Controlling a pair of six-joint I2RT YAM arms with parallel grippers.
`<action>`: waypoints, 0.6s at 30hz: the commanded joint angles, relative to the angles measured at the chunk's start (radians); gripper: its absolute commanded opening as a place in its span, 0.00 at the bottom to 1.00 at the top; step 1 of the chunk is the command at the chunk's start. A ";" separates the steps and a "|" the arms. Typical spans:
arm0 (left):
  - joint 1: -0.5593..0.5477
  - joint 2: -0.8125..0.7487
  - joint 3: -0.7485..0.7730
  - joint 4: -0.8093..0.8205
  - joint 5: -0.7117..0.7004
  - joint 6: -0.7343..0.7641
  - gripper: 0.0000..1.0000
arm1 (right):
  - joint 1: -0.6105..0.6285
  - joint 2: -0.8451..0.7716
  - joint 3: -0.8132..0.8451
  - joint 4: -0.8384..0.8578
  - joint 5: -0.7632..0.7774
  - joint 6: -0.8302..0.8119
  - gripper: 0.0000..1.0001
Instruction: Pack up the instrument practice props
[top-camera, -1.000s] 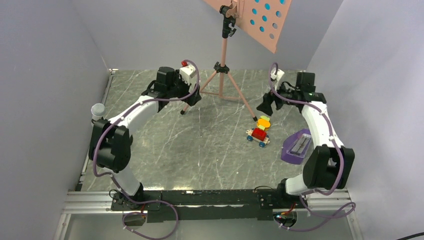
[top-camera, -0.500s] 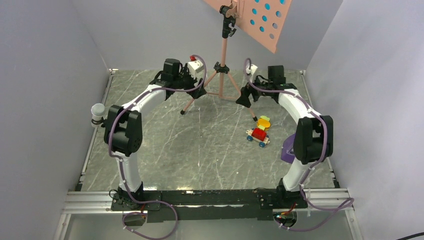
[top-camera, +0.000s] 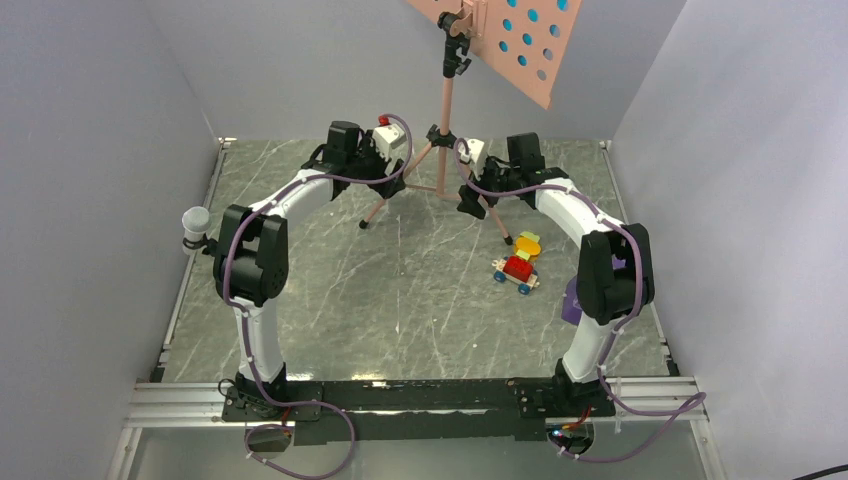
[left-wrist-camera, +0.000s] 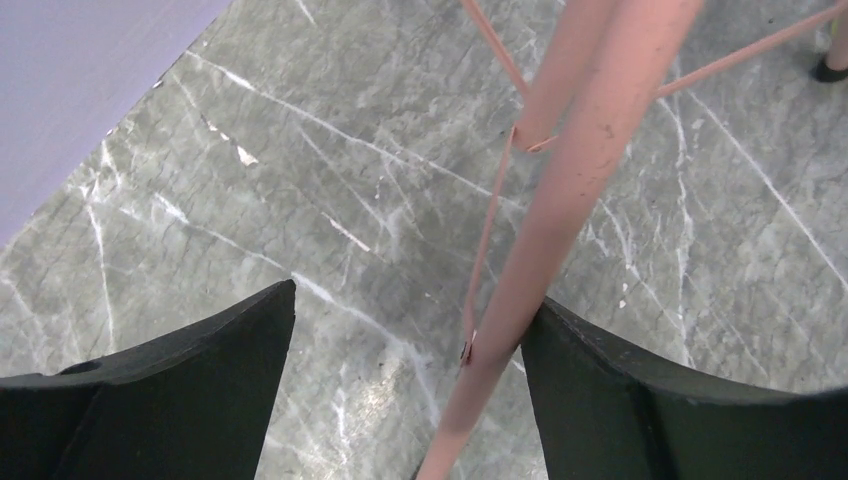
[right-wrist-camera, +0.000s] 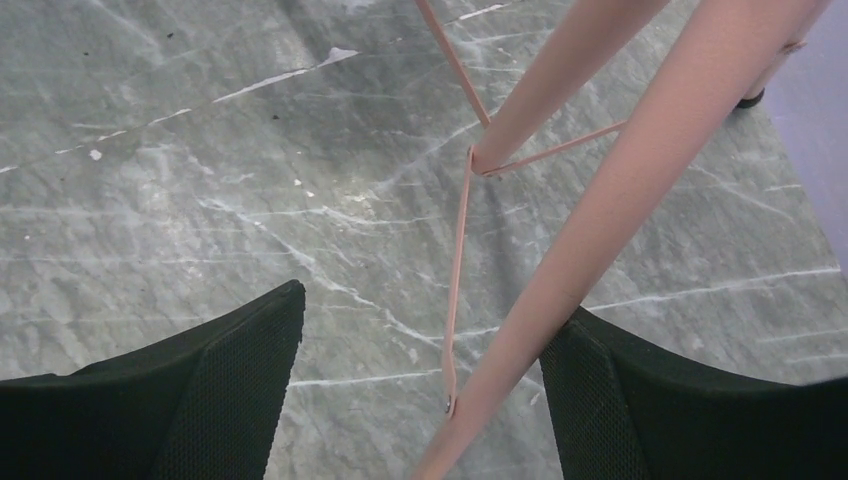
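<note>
While both hands stand with fingers apart, clamped on nothing, the step in hand reads as gripping the tripod.

Item: music stand (top-camera: 447, 95), salmon-pink, upright at the far middle of the desk (top-camera: 400, 300).
- Left hand (left-wrist-camera: 410, 295): left leg (left-wrist-camera: 565, 190) passes between its fingers, close against one.
- Right hand (right-wrist-camera: 435, 300): likewise astride the right leg (right-wrist-camera: 640, 180).
- Handling: centre each tube before closing. Close both gently and together, since smooth painted round tubing may slip or the stand may tip.
- Parts: thin braces (left-wrist-camera: 487, 240), black foot caps (left-wrist-camera: 833, 70), perforated panel (top-camera: 525, 40) overhead.

Desk: grey, white-veined, matt.
</note>
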 joint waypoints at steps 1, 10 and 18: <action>0.033 -0.008 0.042 0.045 -0.051 0.041 0.85 | 0.077 -0.092 -0.059 -0.049 -0.071 -0.021 0.82; 0.071 -0.018 0.012 0.079 -0.151 0.061 0.88 | 0.190 -0.184 -0.110 -0.102 -0.136 -0.013 0.80; 0.125 -0.150 -0.140 0.112 -0.291 -0.025 0.96 | 0.347 -0.252 -0.209 -0.096 -0.148 0.033 0.84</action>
